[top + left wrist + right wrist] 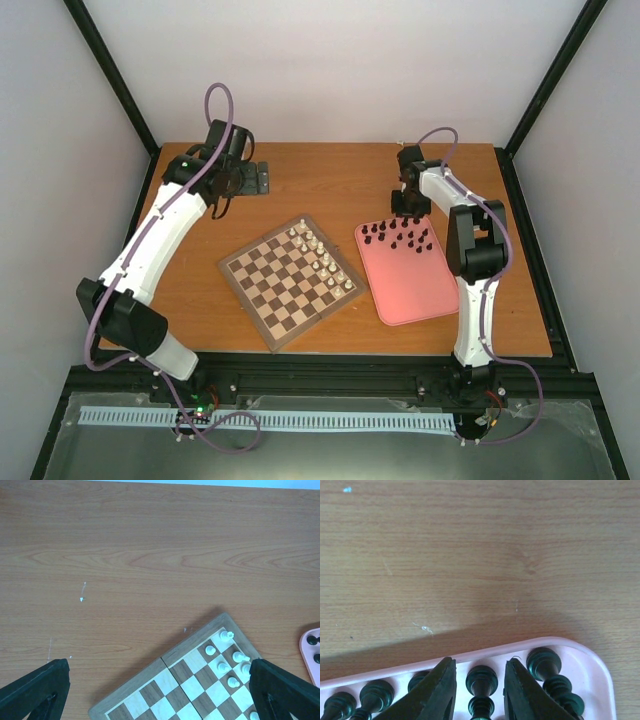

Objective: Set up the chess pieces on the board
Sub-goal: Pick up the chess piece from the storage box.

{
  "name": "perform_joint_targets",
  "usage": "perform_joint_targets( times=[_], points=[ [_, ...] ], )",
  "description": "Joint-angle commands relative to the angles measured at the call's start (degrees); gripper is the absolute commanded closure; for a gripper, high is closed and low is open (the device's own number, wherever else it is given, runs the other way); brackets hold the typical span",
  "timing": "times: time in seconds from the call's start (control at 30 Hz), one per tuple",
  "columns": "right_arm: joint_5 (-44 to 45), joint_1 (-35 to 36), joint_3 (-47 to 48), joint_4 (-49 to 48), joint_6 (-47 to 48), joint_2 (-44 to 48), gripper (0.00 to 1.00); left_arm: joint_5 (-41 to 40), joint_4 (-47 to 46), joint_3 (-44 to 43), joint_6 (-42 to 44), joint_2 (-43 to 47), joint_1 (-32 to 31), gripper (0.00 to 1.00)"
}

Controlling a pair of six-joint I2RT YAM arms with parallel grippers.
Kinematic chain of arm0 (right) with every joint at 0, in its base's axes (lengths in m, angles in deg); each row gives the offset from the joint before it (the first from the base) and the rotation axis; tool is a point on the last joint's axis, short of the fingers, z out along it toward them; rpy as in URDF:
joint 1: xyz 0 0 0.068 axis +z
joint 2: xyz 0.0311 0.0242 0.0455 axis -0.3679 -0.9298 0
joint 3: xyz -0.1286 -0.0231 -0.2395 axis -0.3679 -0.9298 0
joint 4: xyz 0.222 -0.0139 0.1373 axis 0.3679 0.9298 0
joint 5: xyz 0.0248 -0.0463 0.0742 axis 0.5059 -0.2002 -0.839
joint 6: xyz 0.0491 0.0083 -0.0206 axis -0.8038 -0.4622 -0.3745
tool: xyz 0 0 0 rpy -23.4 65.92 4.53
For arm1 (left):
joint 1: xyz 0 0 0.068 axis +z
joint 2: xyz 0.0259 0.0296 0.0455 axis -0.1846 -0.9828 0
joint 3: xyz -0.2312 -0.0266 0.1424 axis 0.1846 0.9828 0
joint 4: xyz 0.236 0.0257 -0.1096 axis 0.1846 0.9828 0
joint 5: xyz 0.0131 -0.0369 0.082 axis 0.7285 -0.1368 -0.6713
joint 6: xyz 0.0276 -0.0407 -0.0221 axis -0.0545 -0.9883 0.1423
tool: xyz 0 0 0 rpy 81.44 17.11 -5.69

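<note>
The black chess pieces (400,238) stand on the pink tray (415,295), right of the board (290,282). They look light, hard and tippy; I'd pinch one just under its head. My right pincer (479,664), part spread, straddles one black piece (481,681) without touching it. My left pincer (157,680) hangs spread wide, empty.

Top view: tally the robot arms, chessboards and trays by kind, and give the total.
Robot arms: 2
Wooden chessboard: 1
Pink tray: 1
Total: 4
</note>
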Motion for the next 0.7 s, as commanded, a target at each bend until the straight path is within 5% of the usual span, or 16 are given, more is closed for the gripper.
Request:
perform_joint_targets(
  times=[0.0,0.13,0.67],
  points=[
    [1.47,0.29,2.00,0.39,0.56,-1.00,0.72,-0.05,0.50,-2.73,1.11,-0.97,0.23,0.00],
    [1.40,0.31,2.21,0.61,0.52,-1.38,0.79,0.26,0.49,-3.32,1.26,-1.66,0.28,0.00],
    [2.06,0.30,-0.17,0.99,0.78,-0.06,0.79,1.21,0.34,-3.36,1.03,-2.18,0.27,0.00]
  ],
)
